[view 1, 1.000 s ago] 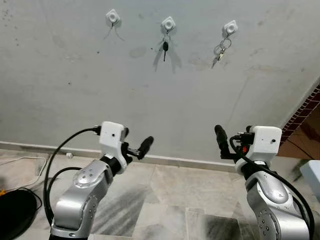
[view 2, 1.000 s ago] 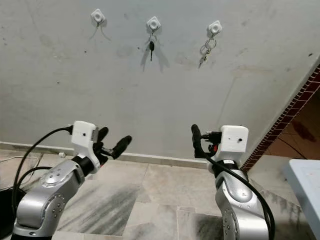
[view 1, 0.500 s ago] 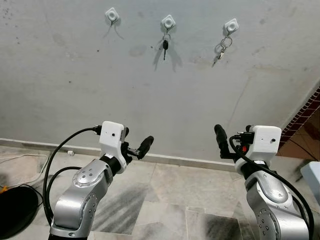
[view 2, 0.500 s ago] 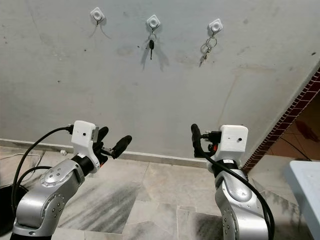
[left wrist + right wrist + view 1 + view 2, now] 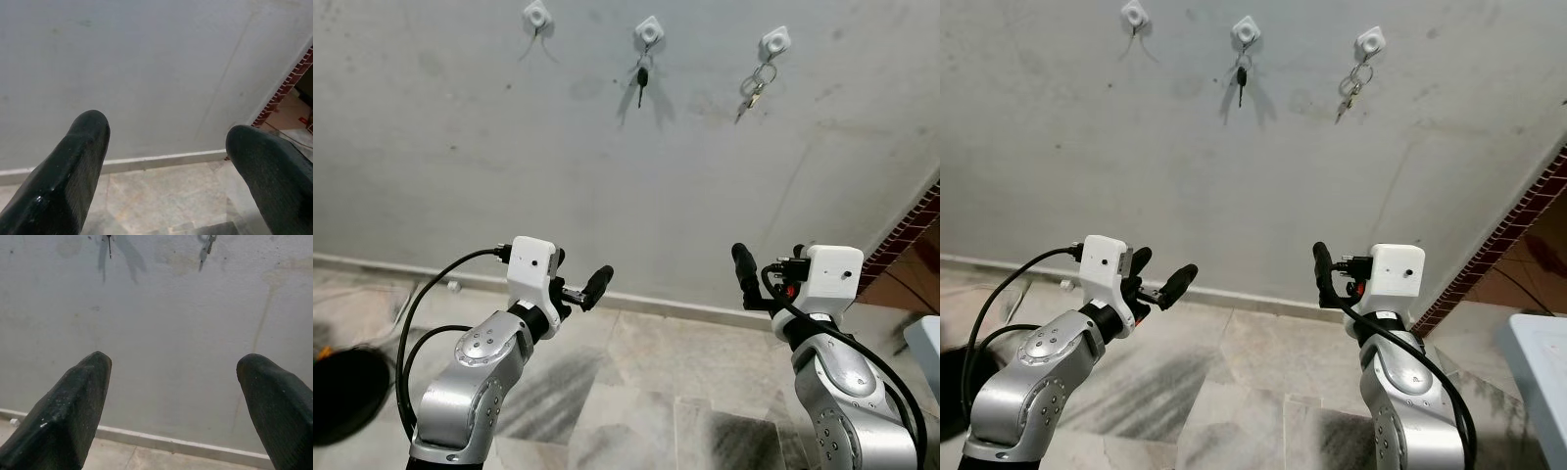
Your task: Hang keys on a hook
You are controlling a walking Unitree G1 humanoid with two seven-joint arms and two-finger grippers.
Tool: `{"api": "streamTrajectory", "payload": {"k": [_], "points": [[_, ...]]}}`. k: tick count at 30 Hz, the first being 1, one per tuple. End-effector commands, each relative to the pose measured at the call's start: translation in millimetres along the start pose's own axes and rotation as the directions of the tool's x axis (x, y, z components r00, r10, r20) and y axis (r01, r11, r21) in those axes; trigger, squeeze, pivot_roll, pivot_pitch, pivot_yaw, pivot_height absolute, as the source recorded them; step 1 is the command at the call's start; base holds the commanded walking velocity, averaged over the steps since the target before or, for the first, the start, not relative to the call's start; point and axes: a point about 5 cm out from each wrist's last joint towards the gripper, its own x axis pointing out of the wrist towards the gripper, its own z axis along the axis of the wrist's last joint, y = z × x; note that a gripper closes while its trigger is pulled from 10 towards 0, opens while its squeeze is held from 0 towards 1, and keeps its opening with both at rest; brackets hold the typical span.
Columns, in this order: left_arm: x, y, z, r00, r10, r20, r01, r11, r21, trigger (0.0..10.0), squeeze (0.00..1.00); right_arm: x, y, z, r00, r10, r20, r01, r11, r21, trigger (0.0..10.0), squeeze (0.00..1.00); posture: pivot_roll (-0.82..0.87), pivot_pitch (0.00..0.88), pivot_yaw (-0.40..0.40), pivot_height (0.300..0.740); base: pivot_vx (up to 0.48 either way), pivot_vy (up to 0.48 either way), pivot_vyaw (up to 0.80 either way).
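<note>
Left eye view: left end effector [image 5: 578,284] open and empty, bare hook [image 5: 536,14], black key [image 5: 643,76] right of it, then key bunch [image 5: 753,91], right end effector [image 5: 744,277] open too. Keys look light, rigid, slippery; I'd pinch the ring.

Illumination even, diffuse, moderately bright; source not identifiable. Grey wall [image 5: 607,176] evenly lit, no glare. Head views sharp above the left gripper [image 5: 579,284] and right gripper [image 5: 744,269]: hooks and keys [image 5: 641,80] crisp, bare hook and black key each casting two soft splayed shadows on the wall, key bunch one. Floor [image 5: 646,382] below both grippers slightly smeared, most toward the lower left corner. Soft highlights on silver arm shells. Wrist views: black fingers [image 5: 68,171] close to lens, soft-focused, faint sheen; wall beyond the right gripper's fingers [image 5: 63,416] reasonably sharp, mottled staining visible.
</note>
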Motion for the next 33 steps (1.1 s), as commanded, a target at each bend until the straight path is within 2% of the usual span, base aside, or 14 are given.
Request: {"api": "streamTrajectory", "payload": {"k": [1,11,22,33], "points": [[1.7,-1.9,0.4,1.000,-0.006,-0.004,0.006,1.000,0.010,10.0,0.00,-0.4,-1.3,0.1,1.000,-0.001,-0.003,0.001,1.000,-0.003,10.0,0.00,0.10,0.000,-0.036,0.740,-0.277,-0.266,0.00],[2.9,-2.4,0.0,1.000,-0.011,-0.003,0.011,1.000,0.010,10.0,0.00,0.7,-1.8,-0.4,1.000,-0.001,-0.003,0.001,1.000,-0.004,10.0,0.00,0.10,0.000,-0.036,0.740,-0.276,-0.264,0.00],[3.7,-3.6,0.8,1.000,-0.019,0.002,0.019,1.000,0.013,10.0,0.00,2.1,-2.4,-0.6,1.000,-0.002,-0.002,0.002,1.000,-0.006,10.0,0.00,0.10,0.000,-0.040,0.740,0.000,-0.248,0.00],[8.2,-0.8,6.6,0.999,0.007,0.035,-0.007,1.000,0.005,10.0,0.00,3.9,-4.2,0.2,1.000,-0.015,0.002,0.015,1.000,-0.001,10.0,0.00,0.09,0.000,-0.042,0.740,0.000,0.000,0.00]]}}
